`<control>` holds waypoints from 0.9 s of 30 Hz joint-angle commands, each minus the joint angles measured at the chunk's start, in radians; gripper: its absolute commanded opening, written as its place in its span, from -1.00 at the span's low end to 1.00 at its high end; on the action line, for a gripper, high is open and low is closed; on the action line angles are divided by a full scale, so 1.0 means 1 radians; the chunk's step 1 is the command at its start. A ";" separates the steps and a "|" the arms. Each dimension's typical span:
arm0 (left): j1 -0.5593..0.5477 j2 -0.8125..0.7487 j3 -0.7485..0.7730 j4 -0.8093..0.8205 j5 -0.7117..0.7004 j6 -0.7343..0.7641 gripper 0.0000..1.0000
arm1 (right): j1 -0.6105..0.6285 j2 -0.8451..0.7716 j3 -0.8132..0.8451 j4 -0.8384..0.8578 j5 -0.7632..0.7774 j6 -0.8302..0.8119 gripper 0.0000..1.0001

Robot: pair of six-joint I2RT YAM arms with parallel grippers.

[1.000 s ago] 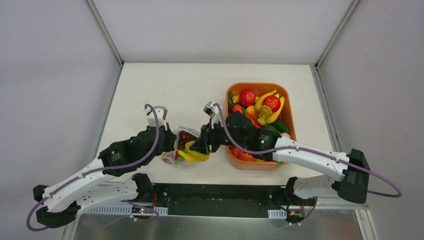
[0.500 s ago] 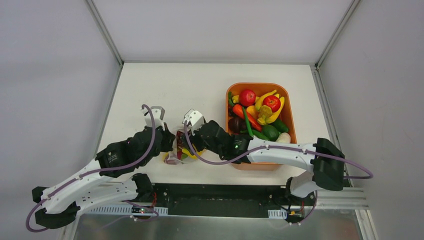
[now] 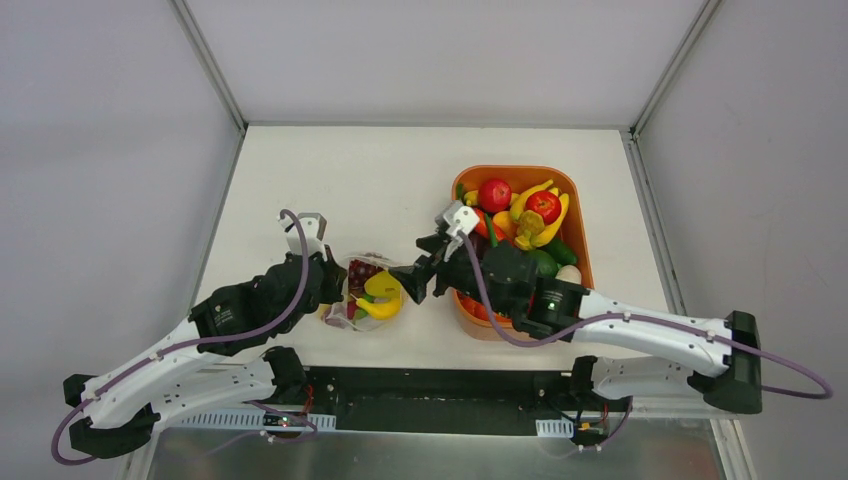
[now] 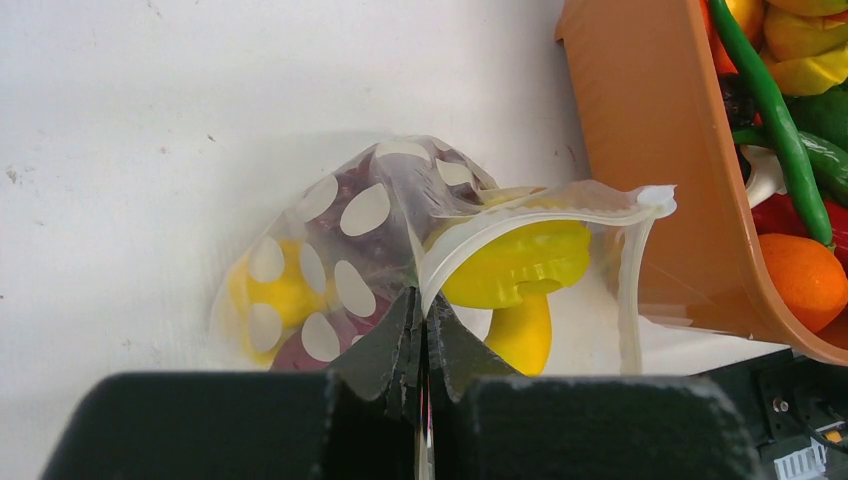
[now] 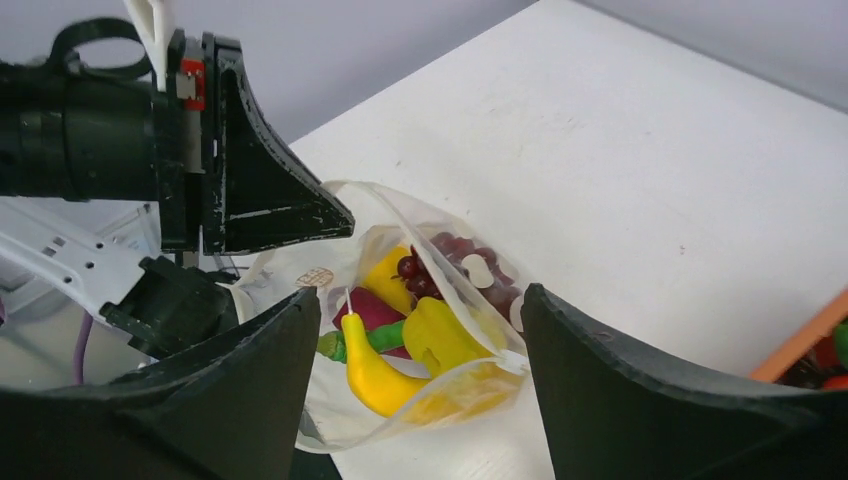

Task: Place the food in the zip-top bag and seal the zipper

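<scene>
while my left gripper (image 4: 422, 325) is pinched tight on the near lip of the zip-top bag (image 4: 350, 215), the bag's mouth gapes just beyond its fingertips, opening toward the orange tray (image 4: 650, 150). the zipper (image 4: 632, 290) arcs away from those closed jaws, up over the food (image 5: 440, 335) and down again on the tray side. its far corner sits just beside the tray's wall, and i cannot tell whether they touch.

directly ahead of the left jaws a yellow piece (image 4: 515, 265) fills the mouth, with purple grapes (image 5: 445, 260) deeper in, behind the dotted film.

my right gripper (image 5: 418, 300) is spread wide and carries nothing. the bag's open rim lies ahead of it, framed between its two fingers, and the left gripper's black fingers face it from the other side of the bag. from above, the right jaws sit in the narrow gap between the bag and the tray's near corner, so that side is tight. beyond both sets of jaws the white table (image 3: 350, 170) runs bare to its far edge.
</scene>
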 commanded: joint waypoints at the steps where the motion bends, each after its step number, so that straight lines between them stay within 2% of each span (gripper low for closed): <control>1: -0.011 -0.011 0.018 0.010 -0.027 -0.002 -0.95 | -0.010 -0.093 -0.042 0.017 0.152 0.023 0.54; 4: -0.011 -0.010 0.011 0.020 -0.020 -0.002 -0.96 | -0.055 -0.116 -0.045 -0.049 0.274 0.063 0.54; 6: -0.011 -0.009 0.008 0.023 -0.015 -0.002 -0.95 | -0.115 -0.124 -0.043 -0.108 0.282 0.113 0.53; 13: -0.011 -0.011 0.008 0.019 -0.009 -0.005 -0.96 | -0.394 -0.120 -0.045 -0.235 0.170 0.259 0.47; 19: -0.011 -0.013 -0.006 0.038 0.010 -0.002 -0.96 | -0.555 -0.003 0.049 -0.278 0.164 0.229 0.63; 22: -0.012 -0.011 -0.010 0.041 0.018 -0.002 -0.96 | -0.649 0.075 0.118 -0.325 0.088 0.228 0.66; 27: -0.011 -0.011 -0.003 0.030 0.017 0.008 -0.96 | -0.732 0.199 0.181 -0.360 0.015 0.211 0.68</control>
